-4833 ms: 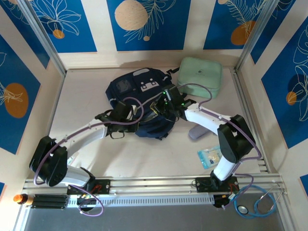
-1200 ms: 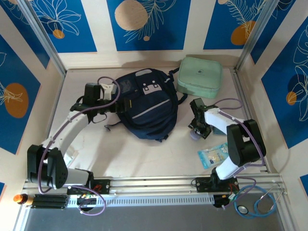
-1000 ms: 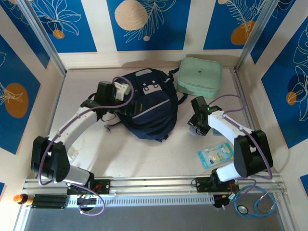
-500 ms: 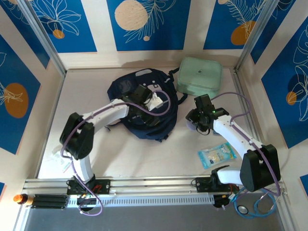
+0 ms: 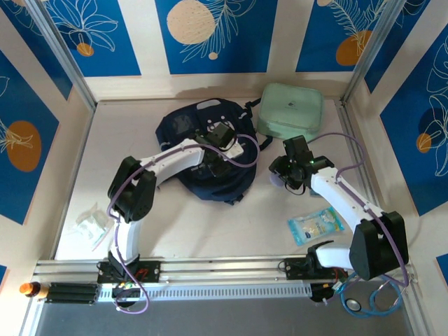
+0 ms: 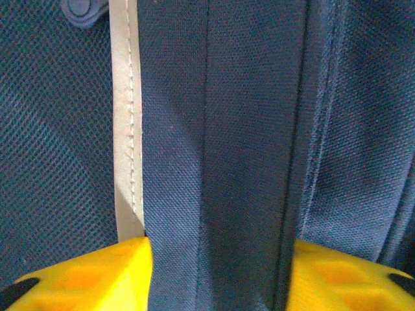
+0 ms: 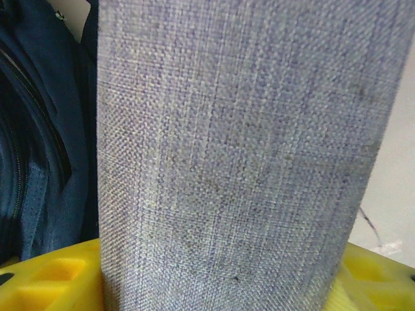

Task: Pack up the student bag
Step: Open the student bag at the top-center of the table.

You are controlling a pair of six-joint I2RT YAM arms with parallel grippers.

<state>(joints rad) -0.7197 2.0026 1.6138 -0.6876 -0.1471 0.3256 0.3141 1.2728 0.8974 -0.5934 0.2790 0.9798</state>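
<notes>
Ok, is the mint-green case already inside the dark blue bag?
No, the mint-green case lies outside the student bag, beside its far right corner.

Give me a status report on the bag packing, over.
Left pincer closing on a fold of the student bag. Right pincer holding a grey fabric case beside the bag. Mint-green case at the far side, apart from both pincers.

The pale bench (image 5: 129,126) carries the bag (image 5: 222,185). A mint case (image 5: 290,110) lies to the bag's far right, a packet (image 5: 315,225) to its near right and crumpled plastic (image 5: 89,225) to its near left.
</notes>
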